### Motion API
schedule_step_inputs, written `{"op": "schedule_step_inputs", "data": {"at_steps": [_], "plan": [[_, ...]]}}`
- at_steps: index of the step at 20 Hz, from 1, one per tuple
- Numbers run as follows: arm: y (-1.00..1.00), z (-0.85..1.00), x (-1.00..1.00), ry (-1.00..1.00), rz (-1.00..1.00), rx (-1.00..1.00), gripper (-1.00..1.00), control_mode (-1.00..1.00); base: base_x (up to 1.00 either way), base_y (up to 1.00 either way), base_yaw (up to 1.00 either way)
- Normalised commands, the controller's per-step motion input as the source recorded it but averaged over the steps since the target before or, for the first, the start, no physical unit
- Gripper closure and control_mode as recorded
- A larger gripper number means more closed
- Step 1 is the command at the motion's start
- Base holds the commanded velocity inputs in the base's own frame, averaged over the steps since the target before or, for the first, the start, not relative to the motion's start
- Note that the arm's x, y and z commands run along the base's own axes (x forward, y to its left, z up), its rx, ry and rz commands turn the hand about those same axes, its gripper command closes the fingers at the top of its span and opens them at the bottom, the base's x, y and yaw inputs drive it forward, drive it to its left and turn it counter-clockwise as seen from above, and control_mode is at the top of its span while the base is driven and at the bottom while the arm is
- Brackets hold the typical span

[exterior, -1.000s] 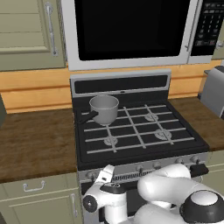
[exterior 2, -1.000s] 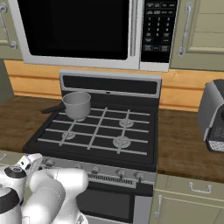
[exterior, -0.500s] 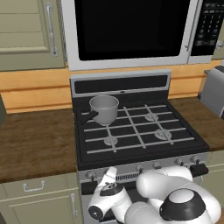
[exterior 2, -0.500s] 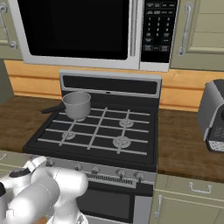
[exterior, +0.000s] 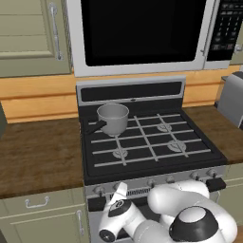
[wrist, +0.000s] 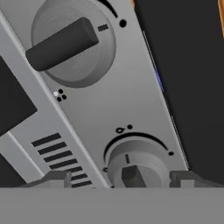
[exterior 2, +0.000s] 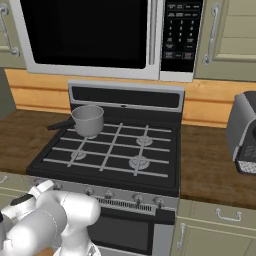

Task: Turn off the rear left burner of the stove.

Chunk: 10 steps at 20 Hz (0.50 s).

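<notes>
The stove (exterior: 154, 159) has a black cooktop with thin grey grates and a steel front with round knobs. A grey saucepan (exterior: 113, 118) (exterior 2: 88, 119) stands on the rear left burner and hides it. My gripper (exterior: 120, 189) (exterior 2: 43, 187) is at the left end of the knob row. In the hand view the gripper (wrist: 126, 179) is open. Its fingertips (wrist: 57, 179) stand on either side of a small grey knob (wrist: 136, 166) with a dark bar, apart from it. A second, larger-looking knob (wrist: 72, 43) lies farther up.
A black-windowed microwave (exterior: 142, 34) hangs above the stove. A grey coffee machine sits on the wooden counter (exterior: 38, 159) to the right. Cabinet drawers (exterior: 40, 203) flank the stove front, and my arm's white body (exterior: 190, 213) stands before the oven door.
My arm's white body has shifted slightly left in front of the oven. The hand has edged slightly closer to the leftmost knobs.
</notes>
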Motion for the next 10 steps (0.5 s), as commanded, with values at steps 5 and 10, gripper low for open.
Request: {"op": "schedule_step_inputs", "data": {"at_steps": [5, 10], "plan": [[-0.05, 0.00, 0.09, 0.00, 0.00, 0.00, -1.00, -1.00, 0.00, 0.00, 0.00], [-0.06, 0.00, 0.01, 0.00, 0.00, 0.00, -1.00, -1.00, 0.00, 0.00, 0.00]]}}
